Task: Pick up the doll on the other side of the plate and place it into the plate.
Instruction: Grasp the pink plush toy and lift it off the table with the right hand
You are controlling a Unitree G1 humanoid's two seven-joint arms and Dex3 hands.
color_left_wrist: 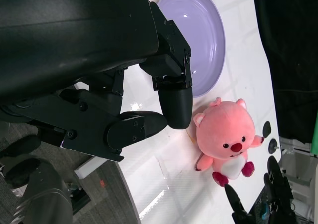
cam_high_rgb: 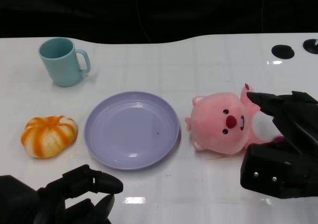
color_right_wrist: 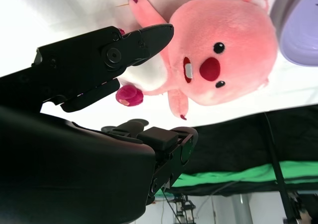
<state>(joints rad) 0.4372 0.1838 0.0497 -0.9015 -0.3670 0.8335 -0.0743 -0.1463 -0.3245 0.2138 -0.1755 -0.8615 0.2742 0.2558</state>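
Head view looks down on a white table with a lavender plate near the middle of the near half. Just off the plate's right rim lies the pink doll, a plush beaver on its back, face up, clear of the plate. The right hand sits over the doll's body near the table's right edge, fingers spread apart with one fingertip above the doll's belly in the right wrist view; it has hold of nothing that I can see. The left hand hovers at the near edge just in front of the plate, fingers loosely curled and empty. An orange-and-white pumpkin toy rests by the plate's left rim, and a teal mug stands toward the far left corner.
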